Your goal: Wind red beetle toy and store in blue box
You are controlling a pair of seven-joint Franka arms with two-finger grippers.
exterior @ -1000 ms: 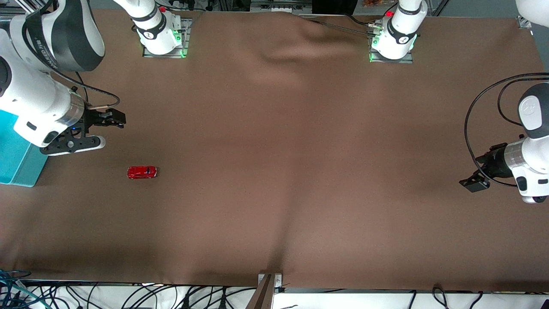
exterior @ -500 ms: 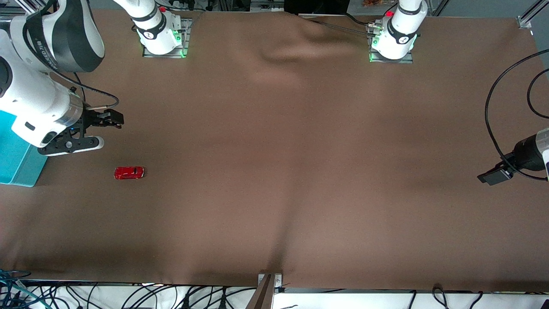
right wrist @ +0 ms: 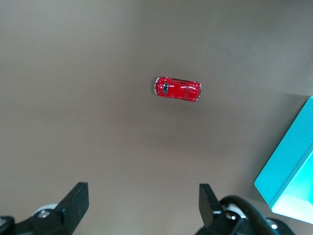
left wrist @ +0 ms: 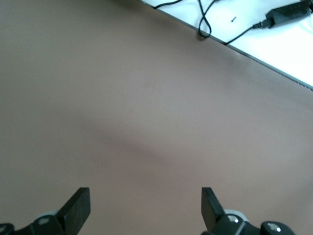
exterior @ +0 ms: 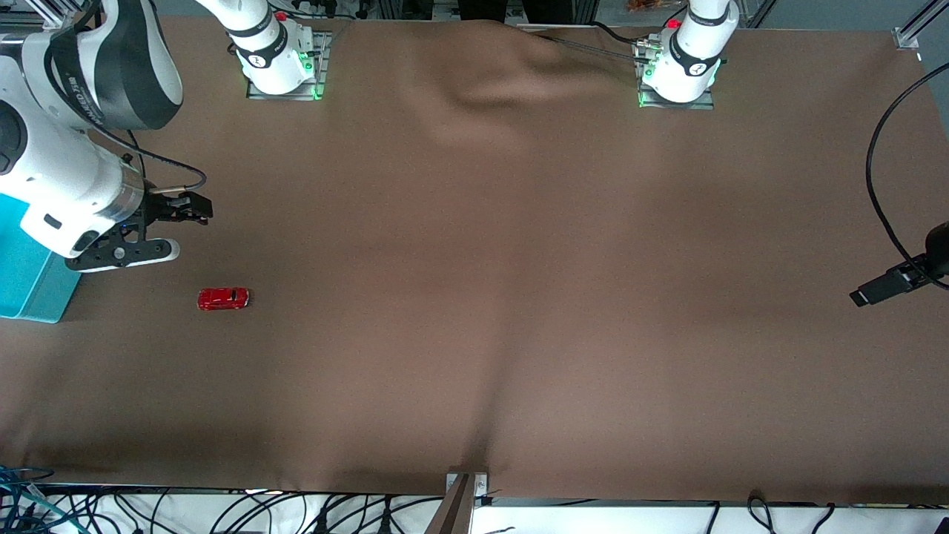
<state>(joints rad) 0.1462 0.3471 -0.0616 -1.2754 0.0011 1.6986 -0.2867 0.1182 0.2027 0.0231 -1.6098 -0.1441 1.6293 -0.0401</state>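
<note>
The tiny glossy red beetle toy [exterior: 223, 298] sits alone on the brown cloth-covered tabletop [exterior: 519, 297] near the right arm's end, beside the turquoise-blue box [exterior: 26, 278], itself cut off at the edge. The right gripper [right wrist: 142, 203] hovers wide and empty by the box; the left gripper [left wrist: 145, 208], wide, is at the right edge of the frame.

Brown-clothed table [exterior: 519, 297]; red beetle toy [exterior: 223, 298] and blue box [exterior: 26, 278] rest on it.

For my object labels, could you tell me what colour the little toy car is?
Glossy red, the red beetle toy shows best in the right wrist view.
</note>
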